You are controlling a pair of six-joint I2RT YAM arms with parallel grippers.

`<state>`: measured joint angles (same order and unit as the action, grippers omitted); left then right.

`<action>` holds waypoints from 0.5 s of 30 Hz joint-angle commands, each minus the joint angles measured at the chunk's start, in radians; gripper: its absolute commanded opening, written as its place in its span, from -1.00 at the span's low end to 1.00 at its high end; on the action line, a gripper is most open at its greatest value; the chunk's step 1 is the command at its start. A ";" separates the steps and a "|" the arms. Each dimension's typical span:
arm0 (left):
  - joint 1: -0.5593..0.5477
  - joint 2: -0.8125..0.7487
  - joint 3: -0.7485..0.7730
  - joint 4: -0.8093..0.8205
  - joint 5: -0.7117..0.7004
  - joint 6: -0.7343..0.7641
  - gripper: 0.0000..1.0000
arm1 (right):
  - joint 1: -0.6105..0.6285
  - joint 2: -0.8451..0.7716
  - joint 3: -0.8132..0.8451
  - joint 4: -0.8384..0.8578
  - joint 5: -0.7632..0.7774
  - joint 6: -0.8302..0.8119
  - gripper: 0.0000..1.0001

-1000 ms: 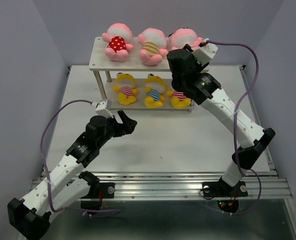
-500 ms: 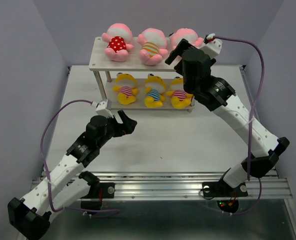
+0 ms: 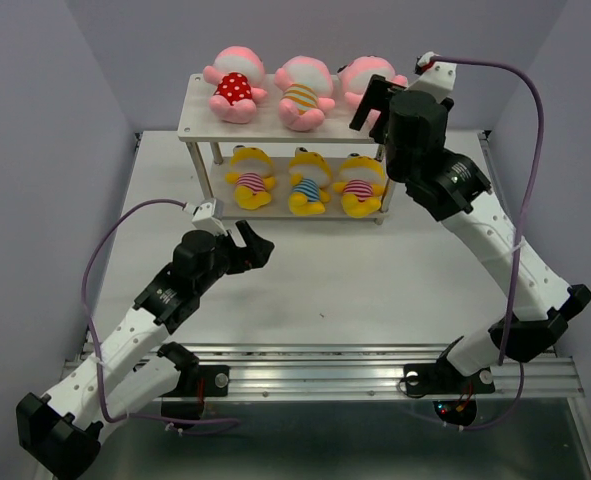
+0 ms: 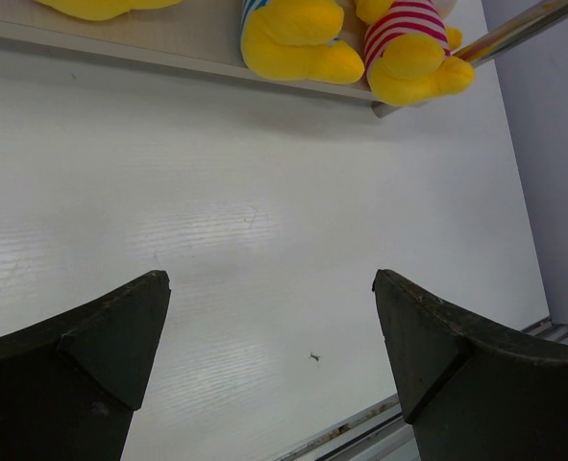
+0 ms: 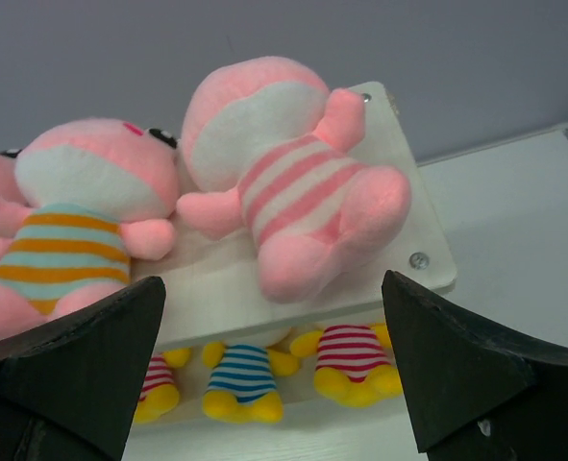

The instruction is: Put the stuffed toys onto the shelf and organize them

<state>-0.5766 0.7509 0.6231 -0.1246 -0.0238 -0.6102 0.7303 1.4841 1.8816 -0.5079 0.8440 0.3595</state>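
Pink striped toy point(image 5: 298, 192) whole from right wrist, part-hidden overhead

Crowded on both shelf point(image 3: 193, 118) tiers with toys point(image 3: 303, 93), three abreast; wide open over the surface point(image 3: 375, 270) in front.

Bright, even light falls from overhead, so that on the shelf point(image 3: 197, 112) the heads of the pink toys point(image 3: 236, 68) on the top board show clearly pink in the top view, while the lower tier beneath that board lies in soft shade. In front of the shelf the white tabletop point(image 3: 375, 270) carries a broad, streaky sheen, clearest in the left wrist view. Both wrist views show the shelf fairly sharp, but the fingers point(image 4: 101, 346) of the left pincer point(image 4: 269, 283) and of the right pincer point(image 5: 272, 280) are dark and soft-edged.
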 commanded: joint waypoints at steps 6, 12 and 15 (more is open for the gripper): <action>-0.005 -0.002 0.012 0.031 -0.013 0.013 0.98 | -0.250 0.044 0.099 0.031 -0.250 -0.079 1.00; -0.005 0.018 0.013 0.034 -0.014 0.015 0.98 | -0.304 0.061 0.097 0.032 -0.378 -0.047 0.71; -0.006 0.019 0.013 0.033 -0.014 0.015 0.98 | -0.313 0.064 0.070 0.031 -0.350 -0.019 0.36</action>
<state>-0.5766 0.7704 0.6231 -0.1242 -0.0261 -0.6102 0.4320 1.5463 1.9404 -0.5083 0.5289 0.3134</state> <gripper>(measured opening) 0.986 0.778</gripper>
